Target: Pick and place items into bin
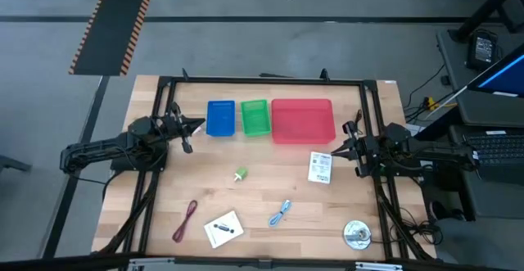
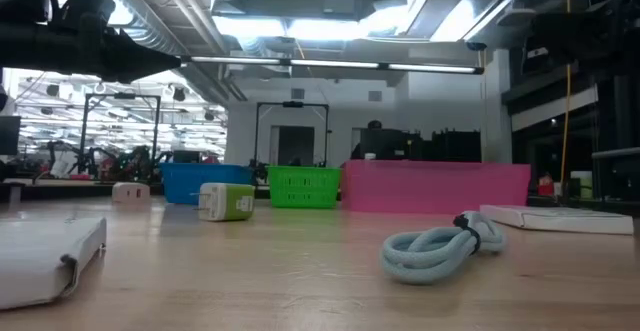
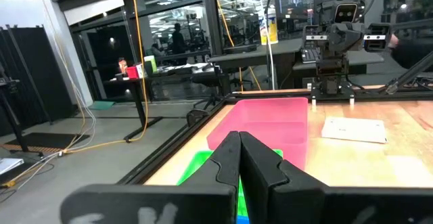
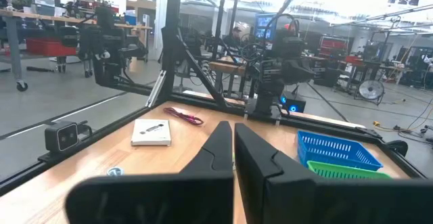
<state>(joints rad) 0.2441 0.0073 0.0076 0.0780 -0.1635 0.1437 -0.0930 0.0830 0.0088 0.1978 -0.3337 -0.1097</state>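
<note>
Three bins stand in a row at the table's far side: blue (image 1: 219,117), green (image 1: 255,117) and red (image 1: 302,120). On the wood lie a green-white piece (image 1: 240,173), a white packet (image 1: 320,167), a second white packet (image 1: 223,228), a maroon cable loop (image 1: 186,219) and a light-blue cable loop (image 1: 280,213). My left gripper (image 1: 196,127) hovers shut just left of the blue bin. My right gripper (image 1: 334,150) is shut too, beside the red bin's near right corner. Neither holds anything.
A round silver disc (image 1: 356,235) lies near the front right corner. A black metal frame (image 1: 262,81) runs around the table's edges. In the low view the light-blue cable (image 2: 440,243) and the green-white piece (image 2: 227,201) lie in front of the bins.
</note>
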